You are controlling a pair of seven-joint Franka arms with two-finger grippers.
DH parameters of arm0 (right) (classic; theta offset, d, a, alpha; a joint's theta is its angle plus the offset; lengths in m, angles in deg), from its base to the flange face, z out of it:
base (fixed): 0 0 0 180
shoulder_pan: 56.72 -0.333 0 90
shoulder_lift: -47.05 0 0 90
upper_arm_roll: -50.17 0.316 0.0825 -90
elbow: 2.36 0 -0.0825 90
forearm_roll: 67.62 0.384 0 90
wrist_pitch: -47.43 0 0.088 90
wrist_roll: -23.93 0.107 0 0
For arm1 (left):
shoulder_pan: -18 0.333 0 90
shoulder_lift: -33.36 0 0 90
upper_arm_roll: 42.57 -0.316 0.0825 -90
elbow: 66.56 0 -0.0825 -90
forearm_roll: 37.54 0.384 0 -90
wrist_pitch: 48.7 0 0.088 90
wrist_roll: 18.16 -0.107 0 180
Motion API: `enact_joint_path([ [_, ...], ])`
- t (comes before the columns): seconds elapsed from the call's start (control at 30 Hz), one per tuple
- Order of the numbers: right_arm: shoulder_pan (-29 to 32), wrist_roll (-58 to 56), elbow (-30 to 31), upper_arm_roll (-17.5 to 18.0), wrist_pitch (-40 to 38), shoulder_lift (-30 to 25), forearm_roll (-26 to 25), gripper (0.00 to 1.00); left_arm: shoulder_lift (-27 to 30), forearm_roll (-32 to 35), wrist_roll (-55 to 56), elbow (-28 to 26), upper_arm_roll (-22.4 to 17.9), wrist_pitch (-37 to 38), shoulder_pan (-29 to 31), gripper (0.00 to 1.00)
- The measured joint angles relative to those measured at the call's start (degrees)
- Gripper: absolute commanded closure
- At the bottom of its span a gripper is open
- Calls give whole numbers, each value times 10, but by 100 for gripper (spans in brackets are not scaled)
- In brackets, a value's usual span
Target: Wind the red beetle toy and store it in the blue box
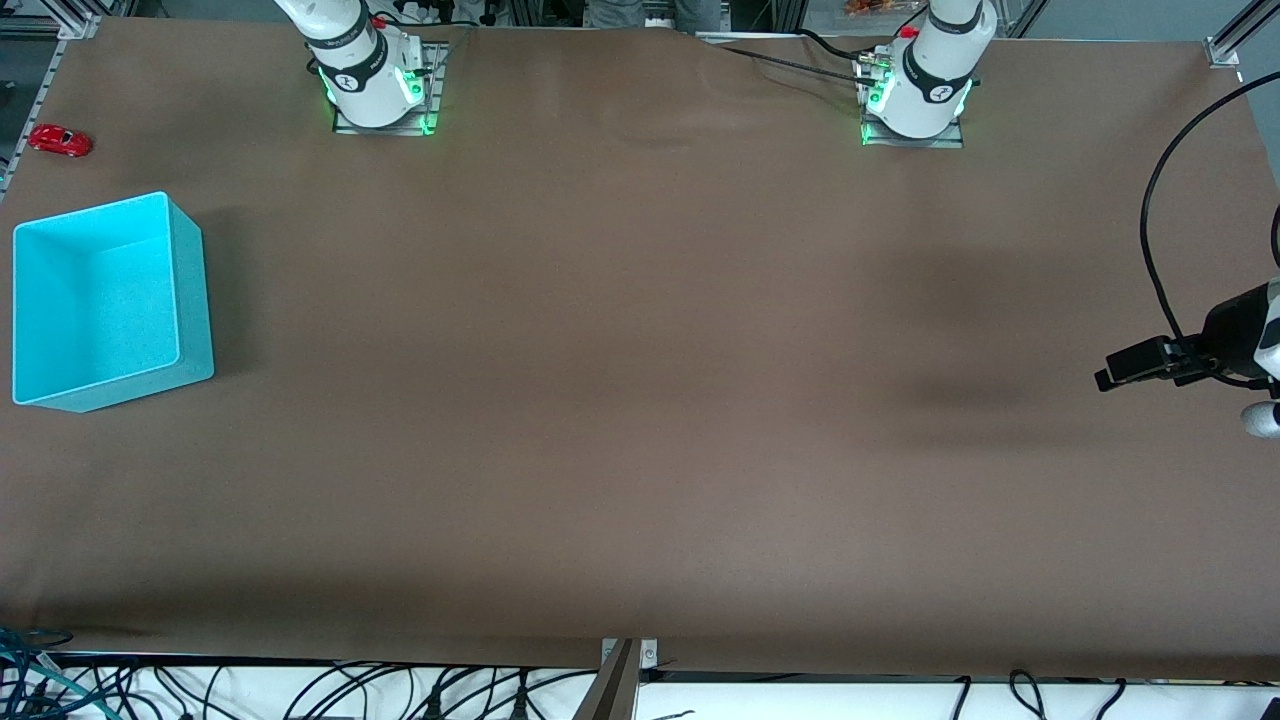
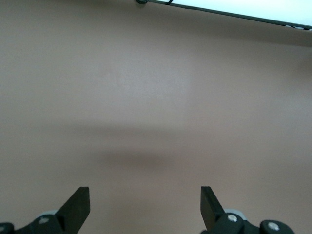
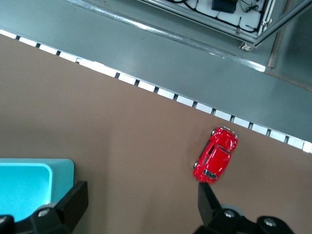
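Front view, upper left of the frame: the red beetle toy [image 1: 60, 141] sits on its wheels, glossy, rounded, dark windows, close to the table edge. Lower in the frame, apart from it, stands the blue box [image 1: 192, 290], open-topped, plain turquoise walls, nothing inside. Brown table cover [image 1: 640, 400] is smooth, with cables hanging along the bottom edge. No readable writing. Right gripper [image 3: 139, 207], seen only in its wrist view, hangs spread over the toy [image 3: 215, 154] and the box corner [image 3: 61, 168]. Left gripper [image 2: 145, 207] hangs spread over bare cover.
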Motion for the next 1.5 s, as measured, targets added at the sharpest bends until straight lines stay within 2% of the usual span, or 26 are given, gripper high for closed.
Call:
enact_joint_path([
  [0.47,1,54,15,3,60,60,6,0,0,0,0,0,0,0,0,0],
  [1.1,56,47,72,5,136,84,6,0,0,0,0,0,0,0,0,0],
  [1.5,147,47,74,103,206,142,6,0,0,0,0,0,0,0,0,0],
])
